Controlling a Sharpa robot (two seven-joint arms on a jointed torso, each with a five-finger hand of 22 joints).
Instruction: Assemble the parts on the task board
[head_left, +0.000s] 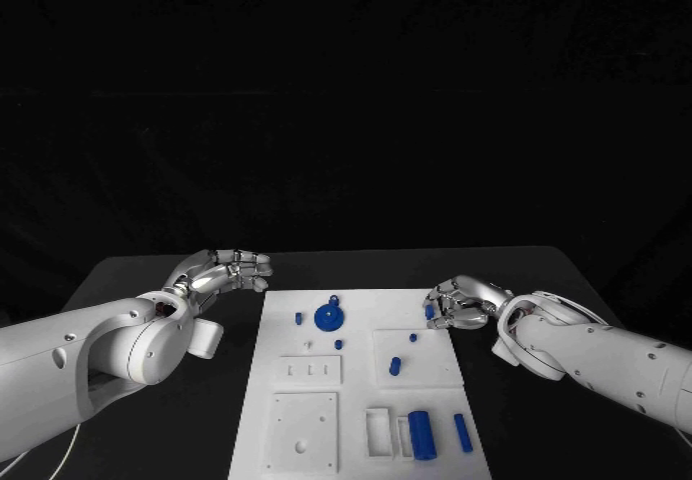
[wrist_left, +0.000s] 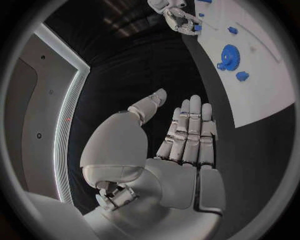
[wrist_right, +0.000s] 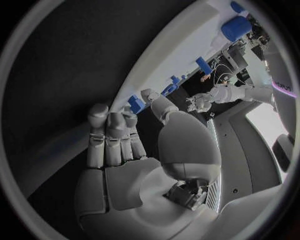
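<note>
The large blue cylinder (head_left: 421, 432) is lying at the task board's (head_left: 361, 400) near edge, well short of both hands. The right hand (head_left: 462, 303) is reaching for a small blue peg (head_left: 431, 311) at the board's far corner, fingers still part open; the left hand (head_left: 227, 270) is hovering empty, fingers apart, beside the board over the surface (head_left: 159, 275).

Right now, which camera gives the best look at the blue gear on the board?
The head view: the blue gear sits fully visible near the task board's far edge. The left wrist view shows it larger but slanted. In the right wrist view I cannot tell it apart.
</note>
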